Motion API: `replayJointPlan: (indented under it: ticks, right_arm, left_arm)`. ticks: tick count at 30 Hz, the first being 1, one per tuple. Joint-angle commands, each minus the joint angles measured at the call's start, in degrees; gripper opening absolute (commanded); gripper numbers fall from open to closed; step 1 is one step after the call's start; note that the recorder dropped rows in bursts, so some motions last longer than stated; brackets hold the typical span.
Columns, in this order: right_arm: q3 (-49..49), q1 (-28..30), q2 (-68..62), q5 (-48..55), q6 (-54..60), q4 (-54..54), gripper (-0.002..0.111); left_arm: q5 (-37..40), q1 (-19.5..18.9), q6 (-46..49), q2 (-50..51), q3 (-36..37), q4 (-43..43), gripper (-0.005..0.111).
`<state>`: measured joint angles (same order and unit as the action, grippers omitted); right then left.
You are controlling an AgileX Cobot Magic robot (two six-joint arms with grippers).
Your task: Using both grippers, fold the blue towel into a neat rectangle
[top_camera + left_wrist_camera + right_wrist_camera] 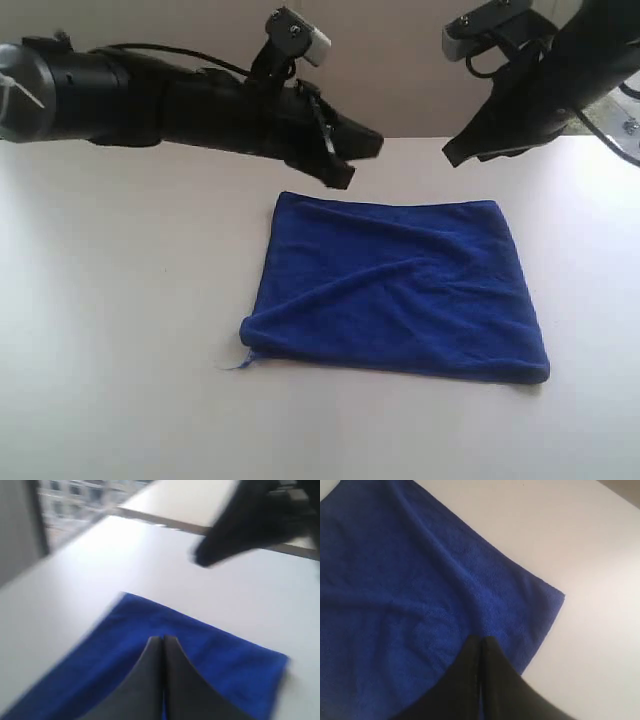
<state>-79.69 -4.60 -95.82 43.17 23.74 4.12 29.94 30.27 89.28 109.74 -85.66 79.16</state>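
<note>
The blue towel (395, 290) lies flat on the white table (120, 330), roughly rectangular with soft creases and a loose thread (232, 366) at its near left corner. My left gripper (360, 162) hangs above the towel's far left corner. In its wrist view the left gripper (163, 639) is shut with nothing between the fingers, and the towel (220, 655) lies below. My right gripper (452, 154) hovers off the table near the far right corner. The right gripper (481, 639) is also shut and empty over the towel (395, 580).
The white table (600, 555) surrounds the towel on all sides. The left arm's long black link (130, 95) stretches across the back left. A wall stands behind the table, and a window (75, 505) shows in the left wrist view.
</note>
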Motion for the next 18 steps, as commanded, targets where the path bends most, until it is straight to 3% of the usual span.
replayJointPlan:
  ticks: [1,5,10,13,18]
  right_arm:
    - [1.46,0.00,0.40,0.53,-0.31,0.49,0.000]
    - [3.71,-2.52,0.40,1.07,3.42,3.74,0.000]
    - [7.02,-9.22,0.27,-3.23,3.43,3.74,0.000]
    - [7.32,-12.63,-0.46,-5.57,3.32,3.74,0.000]
    - [7.32,-16.85,-4.81,-7.86,3.07,3.74,0.000]
  left_arm:
    - [15.57,-2.75,-19.49,-0.63,-2.56,-27.38,0.000]
    - [4.98,-5.14,-27.04,-1.84,-2.69,-40.41,0.000]
    - [1.21,-8.83,-28.07,-0.98,-3.09,-40.94,0.000]
    - [3.87,-11.36,-25.64,2.05,-6.48,-40.40,0.000]
    - [12.50,-13.50,-21.41,10.41,-17.93,-37.21,0.000]
